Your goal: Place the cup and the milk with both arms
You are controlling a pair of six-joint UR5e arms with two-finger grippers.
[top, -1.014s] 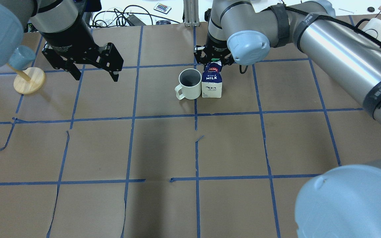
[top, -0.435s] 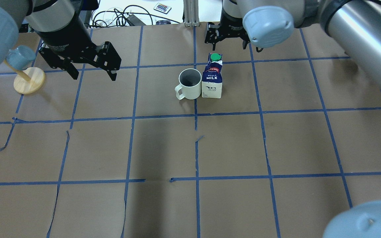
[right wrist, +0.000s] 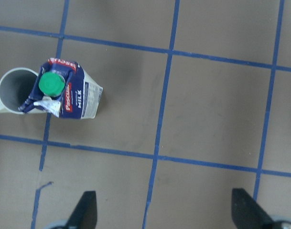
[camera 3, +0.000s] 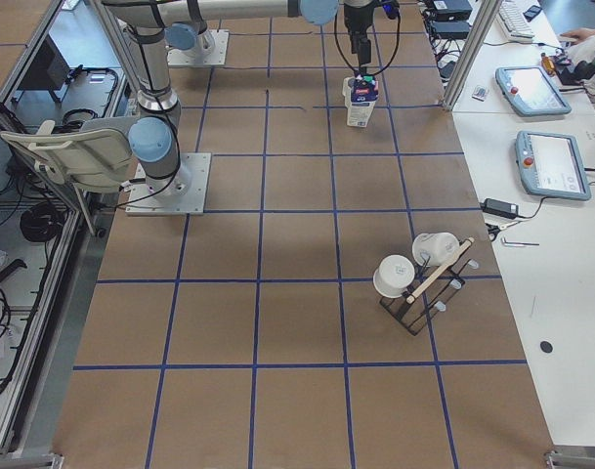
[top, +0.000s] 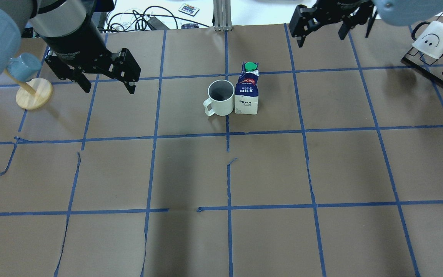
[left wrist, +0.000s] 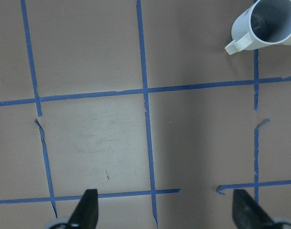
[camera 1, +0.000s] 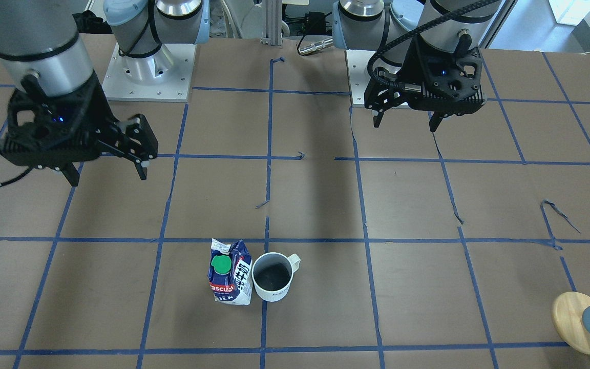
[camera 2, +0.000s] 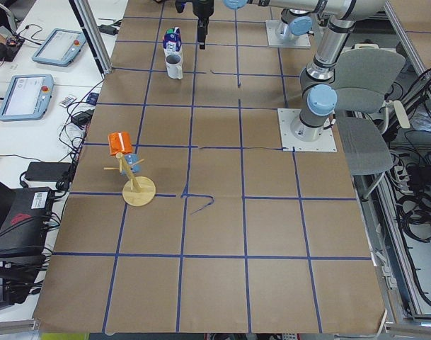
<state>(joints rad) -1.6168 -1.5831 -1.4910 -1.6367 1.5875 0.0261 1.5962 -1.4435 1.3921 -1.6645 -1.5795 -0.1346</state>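
Observation:
The white cup [top: 220, 98] stands upright near the table's middle, dark grey inside, its handle toward the robot's left. The blue and white milk carton [top: 246, 94] with a green cap stands upright close against the cup's right side. Both show in the front view, cup [camera 1: 273, 277] and milk [camera 1: 230, 279]. My left gripper [top: 109, 89] is open and empty, hovering well left of the cup. My right gripper [top: 321, 38] is open and empty, high and to the right beyond the milk. The right wrist view looks down on the milk [right wrist: 69, 93] and the cup [right wrist: 14, 90]; the left wrist view shows the cup [left wrist: 269, 21].
A wooden mug tree [top: 33, 92] with a blue mug stands at the far left. A black rack with white mugs [top: 433, 38] stands at the far right. Brown paper with a blue tape grid covers the table. Cables lie past the far edge.
My right gripper has let go of the milk's top, risen and moved right and away. The milk and cup stay in place. My left gripper has barely moved.

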